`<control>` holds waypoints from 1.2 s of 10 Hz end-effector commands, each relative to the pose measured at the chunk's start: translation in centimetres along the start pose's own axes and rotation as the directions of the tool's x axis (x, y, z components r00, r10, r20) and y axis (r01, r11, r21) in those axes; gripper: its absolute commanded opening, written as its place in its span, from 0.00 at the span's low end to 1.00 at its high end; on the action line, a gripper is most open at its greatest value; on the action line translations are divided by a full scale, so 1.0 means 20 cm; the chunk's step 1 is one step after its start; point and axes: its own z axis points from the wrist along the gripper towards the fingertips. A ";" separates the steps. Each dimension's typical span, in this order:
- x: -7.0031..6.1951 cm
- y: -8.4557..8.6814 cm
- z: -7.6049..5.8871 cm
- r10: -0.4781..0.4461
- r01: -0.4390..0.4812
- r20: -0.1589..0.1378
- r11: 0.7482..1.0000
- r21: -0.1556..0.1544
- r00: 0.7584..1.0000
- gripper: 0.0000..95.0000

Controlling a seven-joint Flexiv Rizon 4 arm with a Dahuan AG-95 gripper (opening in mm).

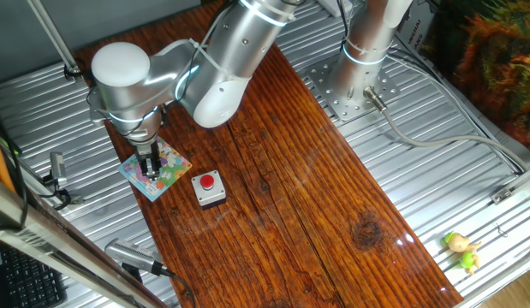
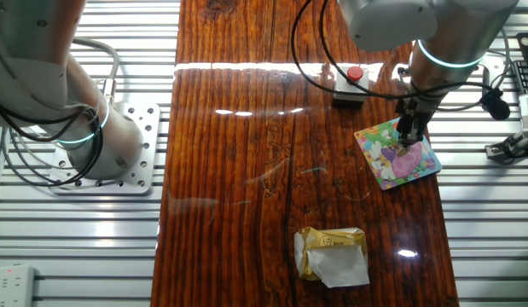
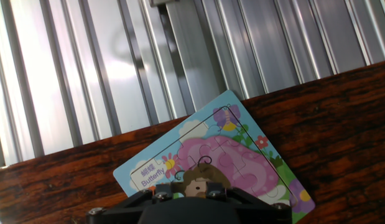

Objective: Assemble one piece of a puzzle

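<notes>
One arm reaches down over the corner of the desk [image 1: 282, 171], and its tool [image 1: 149, 168] hangs straight over the puzzle [image 1: 172, 174], fingertips down at the board's surface. From the other fixed view the tool [image 2: 409, 141] shows as a dark narrow stem ending on the pink part of the puzzle [image 2: 385, 162]. Whether the fingers are apart or pinched together I cannot tell: they are too small and dark in both fixed views, and the hand view shows only the black housing at the bottom edge.

In the hand view the puzzle [image 3: 242, 155] lies tilted, with a light-blue border, a big pink shape, a white label reading "Butterfly", and small flowers. The piece I cannot pick out on its own anywhere; if it is at the fingertips, they hide it.

Just beside the puzzle stands a grey box with a red button [image 1: 208, 187], apart from the board. The puzzle sits near the desk's edge, next to the ribbed metal. Farther along the desk lies a crumpled gold wrapper [image 2: 332, 254]. Well away, on the metal, sits a small yellow-green toy [image 1: 462, 249].
</notes>
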 end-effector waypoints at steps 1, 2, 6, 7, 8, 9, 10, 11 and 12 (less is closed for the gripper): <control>0.00 0.00 0.00 0.000 0.000 -0.001 1.000 0.000 1.000 0.00; 0.00 0.00 0.00 -0.001 0.001 -0.001 1.000 0.000 1.000 0.00; 0.00 0.00 0.00 -0.027 0.027 -0.002 1.000 0.002 1.000 0.00; -0.01 0.00 0.00 -0.058 0.058 -0.003 0.998 0.002 0.998 0.00; -0.01 0.00 0.00 -0.075 0.075 -0.003 0.997 0.000 0.997 0.00; -0.01 0.00 0.00 -0.088 0.088 -0.003 0.996 0.000 0.996 0.00; -0.01 0.00 0.00 -0.095 0.095 -0.004 0.995 -0.002 0.995 0.00; -0.01 0.00 0.00 -0.093 0.093 -0.004 0.996 -0.002 0.996 0.00; -0.01 0.00 0.00 -0.081 0.081 -0.003 0.997 -0.003 0.997 0.00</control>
